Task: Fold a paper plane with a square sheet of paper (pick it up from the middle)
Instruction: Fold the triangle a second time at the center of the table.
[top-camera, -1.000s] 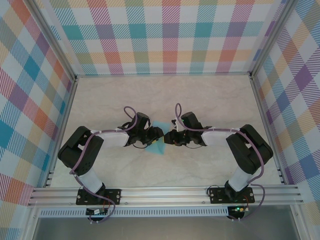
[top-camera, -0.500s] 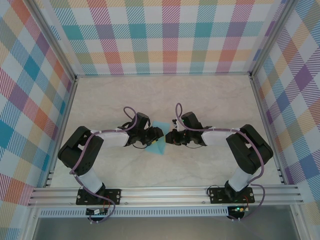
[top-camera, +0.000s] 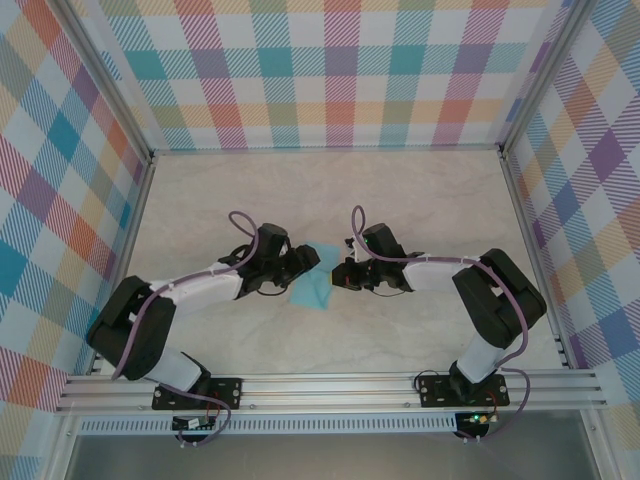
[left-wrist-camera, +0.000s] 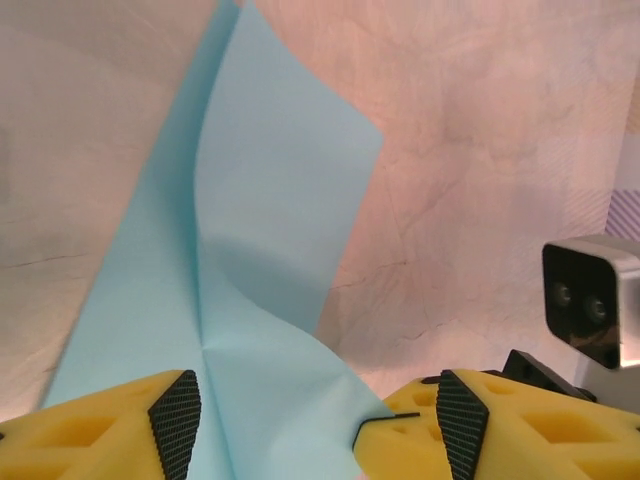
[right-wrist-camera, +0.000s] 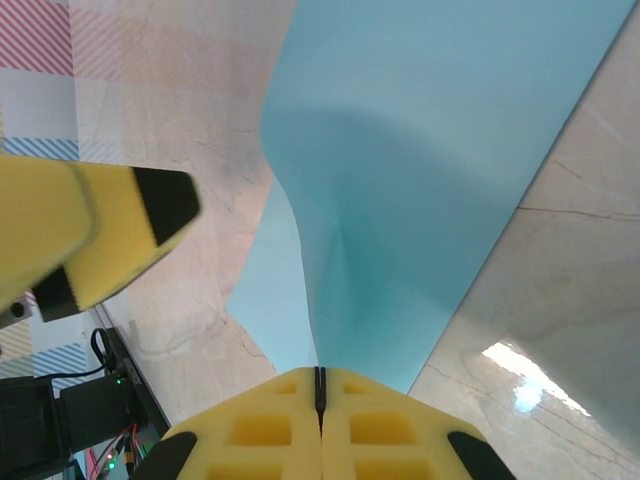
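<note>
While the right end effector (right-wrist-camera: 320, 385) is clamped shut on an edge of the square sheet of paper (right-wrist-camera: 430, 150), the left end effector (left-wrist-camera: 310, 425) stands open.
Left fingers (left-wrist-camera: 175, 420) spread, with the sheet's near part between them. Sheet creased and bowed, lying mid-desk (top-camera: 400, 190) between both arms.

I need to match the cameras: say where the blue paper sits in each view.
Top external: the paper lies near the picture's centre.
Left wrist: it takes the left half, running from top centre down between the fingers of the open left pincer.
Right wrist: it spans the top and right, narrowing down into the shut right pincer.
Shared landmark: the pale marbled table under the paper.
</note>
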